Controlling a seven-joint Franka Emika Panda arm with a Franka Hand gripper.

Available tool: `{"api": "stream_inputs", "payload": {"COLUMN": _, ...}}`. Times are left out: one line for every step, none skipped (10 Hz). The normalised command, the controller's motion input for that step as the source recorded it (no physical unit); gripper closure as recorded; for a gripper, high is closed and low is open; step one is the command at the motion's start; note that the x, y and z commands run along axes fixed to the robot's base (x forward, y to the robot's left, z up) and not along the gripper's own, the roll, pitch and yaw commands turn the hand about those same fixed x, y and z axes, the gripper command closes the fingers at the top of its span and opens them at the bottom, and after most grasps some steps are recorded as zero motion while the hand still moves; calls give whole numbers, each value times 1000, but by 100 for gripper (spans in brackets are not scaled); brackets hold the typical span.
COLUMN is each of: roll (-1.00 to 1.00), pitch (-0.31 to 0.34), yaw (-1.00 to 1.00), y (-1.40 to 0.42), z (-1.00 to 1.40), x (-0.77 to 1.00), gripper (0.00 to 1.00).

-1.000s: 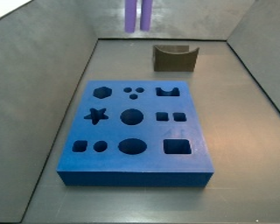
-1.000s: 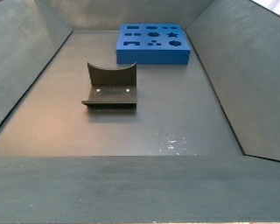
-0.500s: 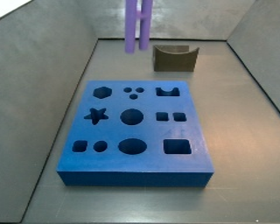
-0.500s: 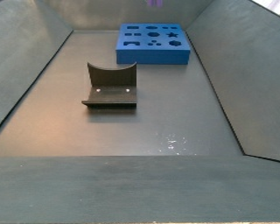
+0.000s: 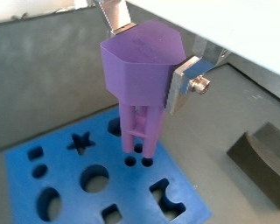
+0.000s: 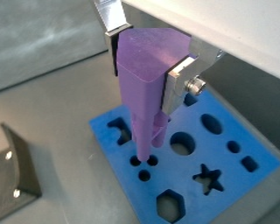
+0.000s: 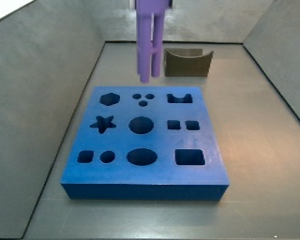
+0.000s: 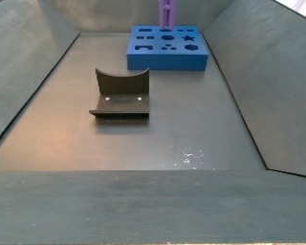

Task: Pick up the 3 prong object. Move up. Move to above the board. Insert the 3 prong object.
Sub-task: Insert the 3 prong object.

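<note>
The 3 prong object (image 5: 143, 79) is a slim lavender peg hanging upright with its prongs pointing down. My gripper (image 5: 149, 57) is shut on its thick upper end, one silver finger (image 5: 184, 77) on each side, as both wrist views show (image 6: 149, 57). The blue board (image 7: 146, 183) lies flat on the floor below. In a side view the peg (image 7: 149, 42) hangs above the board's far edge, clear of its surface, close to the three small holes (image 7: 140, 96). The other side view shows only the peg's lower part (image 8: 168, 13) over the board (image 8: 168, 59). The gripper's fingertips just show at the top edge of one side view.
The dark olive-brown fixture (image 7: 187, 62) stands on the grey floor beyond the board, also seen in a side view (image 8: 121, 94) and in the wrist views (image 5: 265, 153). Sloped grey walls (image 7: 40, 84) enclose the floor on all sides.
The peg, held in the gripper, has come down toward the board and shows more of its length; it hangs over the board's far edge now.
</note>
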Motion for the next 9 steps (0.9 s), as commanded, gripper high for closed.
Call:
{"api": "stream_inputs", "payload": {"roll": 239, "pitch": -37, "yaw": 531, "y": 40, "z": -569, "x": 37, "gripper": 100}}
{"api": "stream_inputs", "payload": {"roll": 146, "pitch": -90, "yaw": 320, "y": 0, "z": -491, "x": 37, "gripper": 100}}
{"api": "stream_inputs", "payload": {"roll": 0, "pitch": -194, "yaw": 0, "y": -9, "z": -203, "x": -86, "gripper": 100}}
{"api": "stream_inputs", "payload": {"roll": 0, "pitch": -183, "yaw": 9, "y": 0, "z": -174, "x": -211, "gripper": 100}}
{"api": "stream_inputs", "payload": {"roll": 0, "pitch": -167, "yaw": 154, "y": 0, "z": -163, "x": -280, "gripper": 100}}
{"api": "stream_inputs", "payload": {"roll": -9, "pitch": -207, "yaw": 246, "y": 0, "z": -197, "x": -229, "gripper": 100}}
{"api": "stream_inputs", "payload": {"roll": -33, "pitch": -234, "yaw": 189, "y": 0, "z": -209, "x": -114, "gripper": 100}}
{"api": "stream_inputs", "payload": {"roll": -31, "pitch": -236, "yaw": 166, "y": 0, "z": -197, "x": -31, "gripper": 100}}
{"api": "stream_inputs", "payload": {"roll": -26, "pitch": -233, "yaw": 180, "y": 0, "z": -203, "x": 0, "gripper": 100}}
